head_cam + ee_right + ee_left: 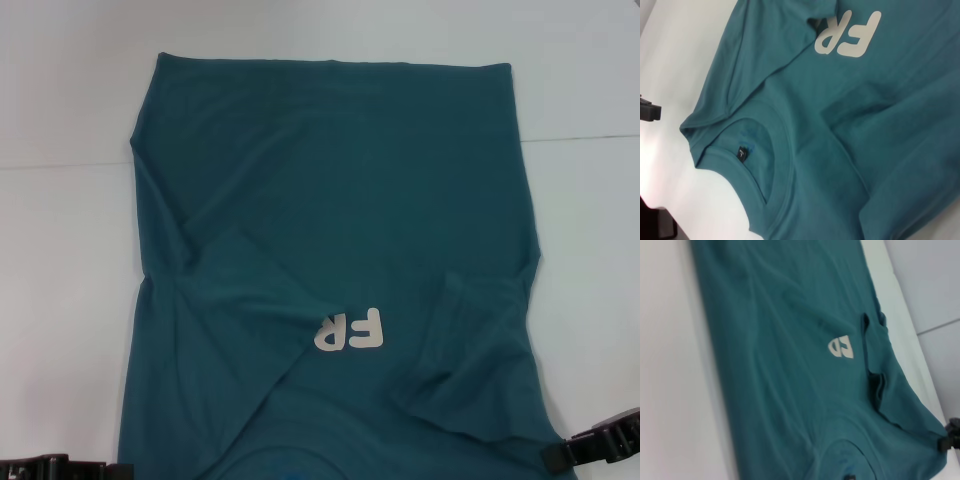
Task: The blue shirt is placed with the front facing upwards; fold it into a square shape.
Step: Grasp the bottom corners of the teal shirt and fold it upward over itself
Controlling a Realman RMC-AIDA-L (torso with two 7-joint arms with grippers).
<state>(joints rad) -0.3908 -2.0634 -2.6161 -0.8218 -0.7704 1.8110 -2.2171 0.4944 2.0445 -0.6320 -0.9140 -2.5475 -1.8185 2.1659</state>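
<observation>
The blue shirt (330, 230) lies flat on the white table, collar toward me and hem at the far side. Both side parts are folded in over the body, so it forms a long rectangle. White letters "FR" (350, 329) show on the chest, the rest covered by a folded flap (470, 350). The right wrist view shows the collar (775, 165) and its small dark neck label (741, 152). My left gripper (60, 468) sits at the near left corner, just off the shirt. Beside the shirt's near right corner is my right gripper (600, 445).
The white table (60, 250) surrounds the shirt on the left, right and far sides. A faint seam (580, 138) crosses the tabletop near the shirt's far end.
</observation>
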